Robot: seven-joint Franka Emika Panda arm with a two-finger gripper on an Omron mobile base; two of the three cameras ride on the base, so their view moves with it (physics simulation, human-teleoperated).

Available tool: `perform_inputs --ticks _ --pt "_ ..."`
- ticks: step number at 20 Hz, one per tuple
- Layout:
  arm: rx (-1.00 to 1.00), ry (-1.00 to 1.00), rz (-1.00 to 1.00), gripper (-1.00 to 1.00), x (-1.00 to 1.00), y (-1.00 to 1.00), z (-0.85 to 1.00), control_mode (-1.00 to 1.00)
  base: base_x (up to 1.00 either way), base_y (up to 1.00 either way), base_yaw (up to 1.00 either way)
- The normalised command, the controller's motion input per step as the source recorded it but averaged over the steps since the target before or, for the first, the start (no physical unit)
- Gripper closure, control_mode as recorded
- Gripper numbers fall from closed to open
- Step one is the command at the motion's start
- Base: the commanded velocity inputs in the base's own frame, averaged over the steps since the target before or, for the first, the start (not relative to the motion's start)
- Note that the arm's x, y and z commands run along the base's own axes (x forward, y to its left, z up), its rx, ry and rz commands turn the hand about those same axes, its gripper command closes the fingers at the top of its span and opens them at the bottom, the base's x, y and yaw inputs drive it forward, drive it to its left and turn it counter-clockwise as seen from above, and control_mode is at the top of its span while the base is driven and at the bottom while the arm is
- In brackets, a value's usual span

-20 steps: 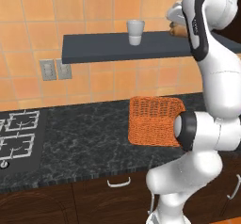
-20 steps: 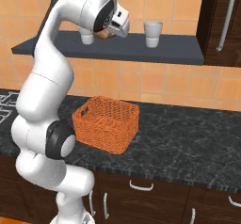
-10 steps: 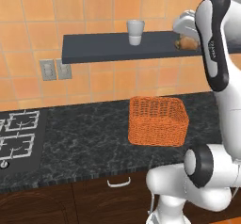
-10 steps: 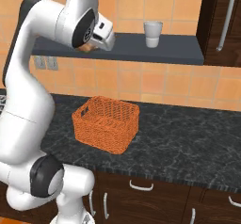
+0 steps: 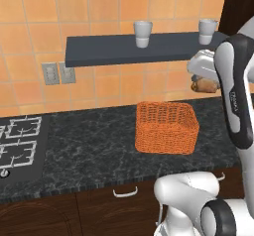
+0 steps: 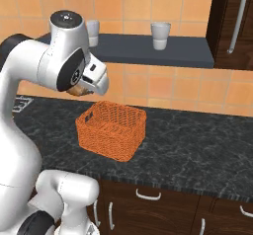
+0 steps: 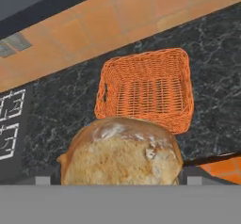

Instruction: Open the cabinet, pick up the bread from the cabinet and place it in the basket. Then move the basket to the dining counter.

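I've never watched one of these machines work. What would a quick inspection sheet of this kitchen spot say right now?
Surface: black speckled counter, bare around the basket.
Job's things: bread held in the tool, up in the air, above and to one side of the basket; basket is empty, sits on the counter.
Clutter: two white cups on the dark wall shelf.
Tool: tool shut on the bread; its fingertips are visible on either side of the loaf.
Cables: nothing seen.
Surroundings: orange tiled wall, stove burners at left, wall sockets, dark cabinet door at right, drawers below.
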Motion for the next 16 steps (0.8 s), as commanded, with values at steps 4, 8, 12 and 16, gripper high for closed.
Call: perform_inputs --ticks 4,8,12,16 --pt "0.0 0.22 -0.01 1.0 -0.28 0.01 -0.95 -1.0 0.0 0.0 0.0" --pt "0.0 0.26 -0.06 1.0 0.29 0.35 -0.87 -1.0 0.0 0.0 0.0" --pt "0.0 0.06 -0.06 1.0 0.56 0.0 -0.67 -1.0 0.0 0.0 0.0" --pt "0.0 -0.05 -0.16 1.0 0.69 0.0 -0.57 -1.0 0.0 0.0 0.0"
